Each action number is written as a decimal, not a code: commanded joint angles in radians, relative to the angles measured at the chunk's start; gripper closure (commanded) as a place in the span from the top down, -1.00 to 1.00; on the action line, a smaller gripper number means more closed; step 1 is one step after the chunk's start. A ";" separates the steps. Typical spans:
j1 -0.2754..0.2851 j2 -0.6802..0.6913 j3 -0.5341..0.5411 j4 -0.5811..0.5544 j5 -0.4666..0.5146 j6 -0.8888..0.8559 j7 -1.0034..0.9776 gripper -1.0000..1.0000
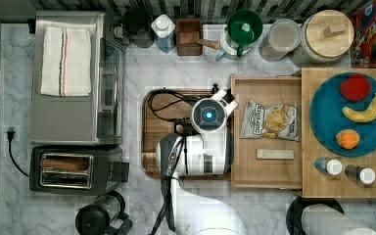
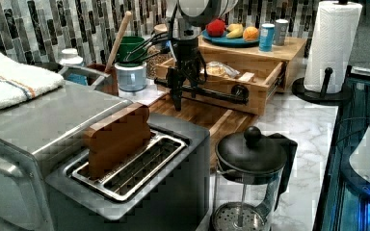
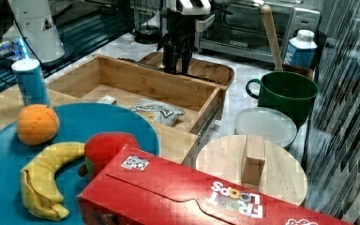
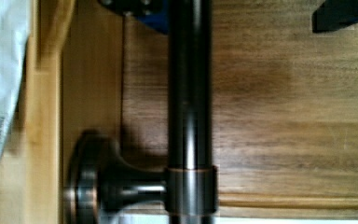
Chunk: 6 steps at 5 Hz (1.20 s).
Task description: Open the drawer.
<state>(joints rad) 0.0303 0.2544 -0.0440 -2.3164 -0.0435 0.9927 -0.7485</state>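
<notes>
One open drawer [image 1: 267, 169], one chip bag [image 1: 269, 120]

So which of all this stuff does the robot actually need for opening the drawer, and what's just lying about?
Needed:
- drawer
- its black handle
- claw

Lying about:
- chip bag
- fruit plate
- toaster
- paper towels
- cereal box
</notes>
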 commanded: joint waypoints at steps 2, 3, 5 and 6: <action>0.131 -0.048 0.045 0.018 0.038 -0.021 0.035 1.00; 0.112 -0.048 0.064 0.018 0.031 -0.021 0.040 1.00; 0.116 -0.048 0.060 0.018 0.033 -0.021 0.039 1.00; 0.113 -0.048 0.063 0.018 0.031 -0.021 0.040 1.00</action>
<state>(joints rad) 0.0602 0.2408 -0.0654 -2.3223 -0.0333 0.9727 -0.7407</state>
